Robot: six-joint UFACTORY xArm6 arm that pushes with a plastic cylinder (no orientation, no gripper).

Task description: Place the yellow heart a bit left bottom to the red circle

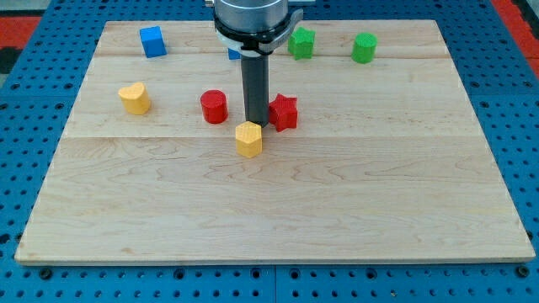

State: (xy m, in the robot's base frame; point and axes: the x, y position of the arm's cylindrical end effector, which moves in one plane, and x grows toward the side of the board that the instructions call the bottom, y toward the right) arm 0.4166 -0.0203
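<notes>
While resting on the wooden board (278, 210) at the view's left, yellow heart (134, 98) lies well left of red circle (214, 107), lobes toward the view's top; long axis hard to tell. Bare board around it. My tip (254, 124), holding nothing, just behind yellow hexagon block (248, 139), between red circle and red star (284, 112).

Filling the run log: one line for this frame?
tip between red circle and red star, just behind yellow hexagon | yellow heart left of circle, untouched | placement pending
</notes>
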